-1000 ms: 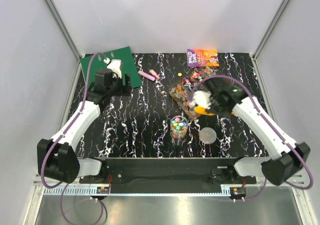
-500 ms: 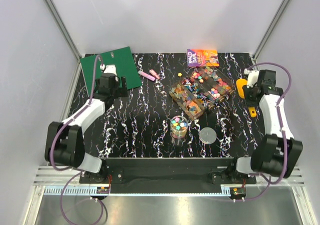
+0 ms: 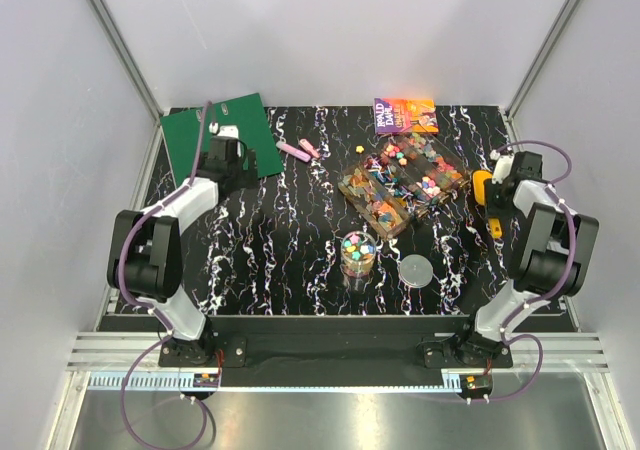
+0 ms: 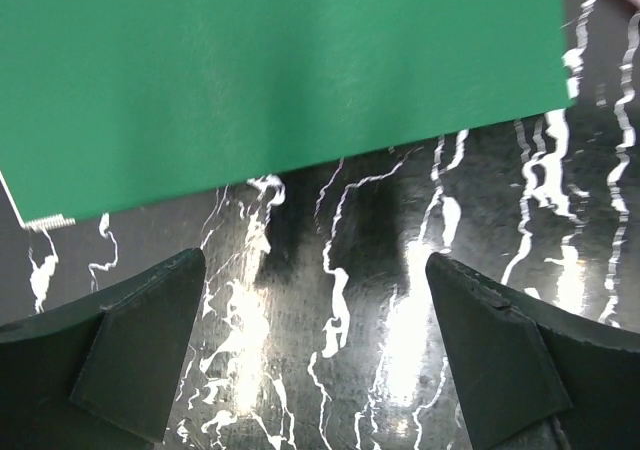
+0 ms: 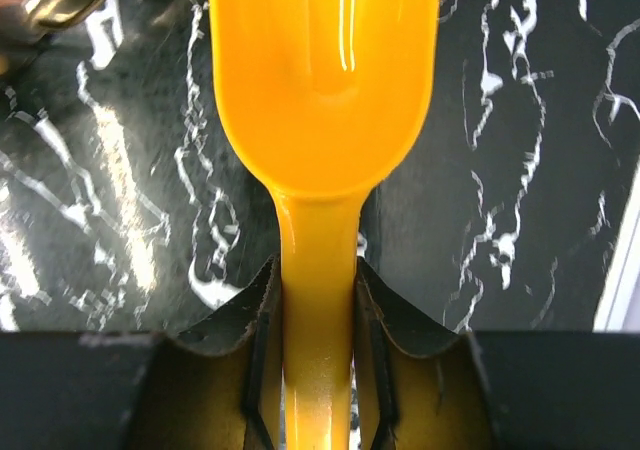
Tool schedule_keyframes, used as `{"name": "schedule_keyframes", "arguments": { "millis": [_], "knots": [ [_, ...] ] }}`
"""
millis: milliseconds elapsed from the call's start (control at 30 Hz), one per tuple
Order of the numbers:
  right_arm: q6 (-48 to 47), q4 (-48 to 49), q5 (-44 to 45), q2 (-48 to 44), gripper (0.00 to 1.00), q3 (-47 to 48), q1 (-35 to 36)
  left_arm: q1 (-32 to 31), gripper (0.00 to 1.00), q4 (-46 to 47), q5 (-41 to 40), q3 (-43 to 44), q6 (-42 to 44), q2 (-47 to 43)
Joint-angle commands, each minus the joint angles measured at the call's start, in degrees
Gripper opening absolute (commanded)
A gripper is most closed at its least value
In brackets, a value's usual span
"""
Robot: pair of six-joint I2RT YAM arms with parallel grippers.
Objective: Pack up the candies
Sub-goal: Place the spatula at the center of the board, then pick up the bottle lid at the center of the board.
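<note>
Candies in pink, yellow, green, blue and orange fill a clear tray lying askew at about 1 o'clock on the black marbled table. A further helping is heaped in a clear jar standing just toward 6 o'clock from the table's centre. The jar is uncapped, and its round lid lies flat on the table just beside it, at the jar's 3 o'clock.

At the table's 3 o'clock edge, apart from the tray, the right gripper is clenched on the thin handle of a yellow scoop. Its two fingers press against either side of the handle. The scoop's bowl points away from the wrist over bare tabletop; whether it touches the table cannot be told.

At 10 o'clock, the left gripper sits released, jaws spread wide over the marbled surface. It is just short of the near edge of a green board lying flat in the far left corner.

Two pink pens lie toward 11 o'clock, between board and tray. A book with a purple and orange cover rests at the far edge, at the tray's 12 o'clock.
</note>
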Motion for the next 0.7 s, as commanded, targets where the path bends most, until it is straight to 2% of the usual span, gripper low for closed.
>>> {"name": "schedule_keyframes", "arguments": {
  "millis": [0, 100, 133, 200, 233, 300, 333, 367, 400, 467, 500, 567, 667],
  "knots": [
    [-1.4, 5.3, -0.3, 2.3, 0.35, 2.0, -0.4, -1.0, 0.99, -1.3, 1.0, 4.7, 3.3, 0.5],
    [-2.4, 5.2, -1.0, 0.9, 0.45, 2.6, -0.5, -1.6, 0.99, -1.3, 0.3, 6.2, 4.2, 1.5],
    [-2.9, 4.7, -1.3, 0.2, 0.55, 2.8, -0.5, -1.6, 0.99, -1.3, 0.2, 6.8, 4.2, 1.6],
    [-3.7, 3.3, -2.1, -3.1, 0.59, 4.0, -0.4, -1.8, 0.99, -1.6, 0.2, 7.6, 4.4, 1.9],
    [-4.2, 1.2, -2.8, -4.6, 0.66, 5.0, -0.4, -2.0, 0.99, -2.1, 0.0, 8.4, 4.3, 1.8],
    [-7.8, -3.8, -8.9, -9.0, 0.68, 6.3, -0.4, -2.0, 0.99, -2.6, 0.6, 9.3, 4.3, 1.6],
    [-10.7, -6.6, -13.0, -10.6, 0.73, 7.4, -0.4, -2.0, 0.99, -3.3, 1.4, 10.1, 4.3, 1.3],
    [-14.6, -9.6, -23.5, -12.2, 0.76, 7.5, -0.4, -2.0, 0.99, -3.6, 2.0, 10.2, 4.8, 1.1],
    [-26.6, -16.8, -29.2, -15.5, 0.78, 7.1, -0.3, -2.0, 0.99, -3.9, 3.5, 10.2, 5.2, 0.9],
    [-40.5, -23.4, -39.9, -19.4, 0.8, 3.3, 0.5, -2.0, 0.99, -4.1, 5.2, 10.2, 6.2, 0.2],
    [-53.3, -28.5, -40.9, -22.8, 0.8, 1.5, 1.7, -2.0, 0.99, -4.2, 6.3, 9.9, 6.5, 0.1],
    [-67.9, -32.6, -40.6, -25.9, 0.83, -4.1, 6.1, -2.1, 0.99, -4.3, 8.0, 9.3, 6.5, -0.9],
    [-76.6, -37.0, -40.7, -25.7, 0.84, -7.9, 10.7, -2.2, 0.99, -4.4, 9.5, 7.9, 6.4, -2.6]
  ]
}}
